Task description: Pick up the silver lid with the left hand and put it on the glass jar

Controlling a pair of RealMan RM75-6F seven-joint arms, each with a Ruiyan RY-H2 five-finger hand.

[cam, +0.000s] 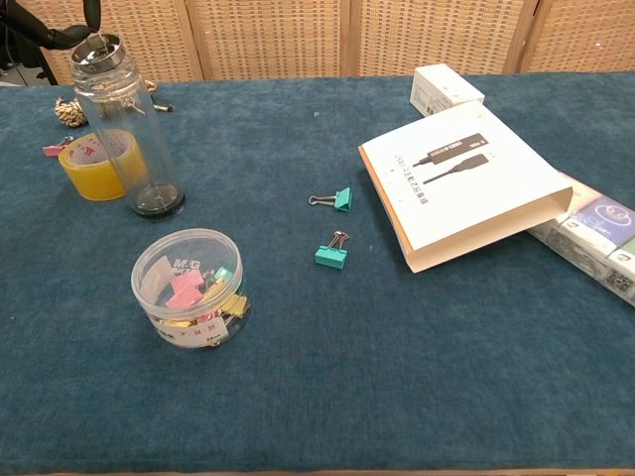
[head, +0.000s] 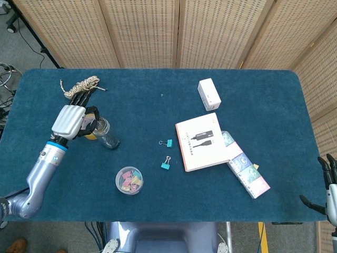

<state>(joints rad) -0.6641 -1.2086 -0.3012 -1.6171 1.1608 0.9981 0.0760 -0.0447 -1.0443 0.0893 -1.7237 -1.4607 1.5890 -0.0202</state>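
A tall glass jar [cam: 127, 139] stands upright at the left of the table, also seen from above [head: 105, 134]. The silver lid [cam: 96, 49] sits at the jar's mouth, tilted a little, with dark fingers [cam: 91, 14] of my left hand [head: 71, 120] over it. In the head view that hand covers part of the jar's top and hides part of the lid. Whether the fingers still grip the lid is not clear. My right hand [head: 329, 184] hangs off the table's right edge, fingers apart and holding nothing.
A yellow tape roll [cam: 89, 164] lies just left of the jar, with a rope coil [head: 80, 85] behind. A clear tub of clips [cam: 189, 288] sits in front. Two teal binder clips [cam: 331, 254], a booklet [cam: 461, 183], a white box [head: 209, 94] and a packet [head: 247, 168] lie right.
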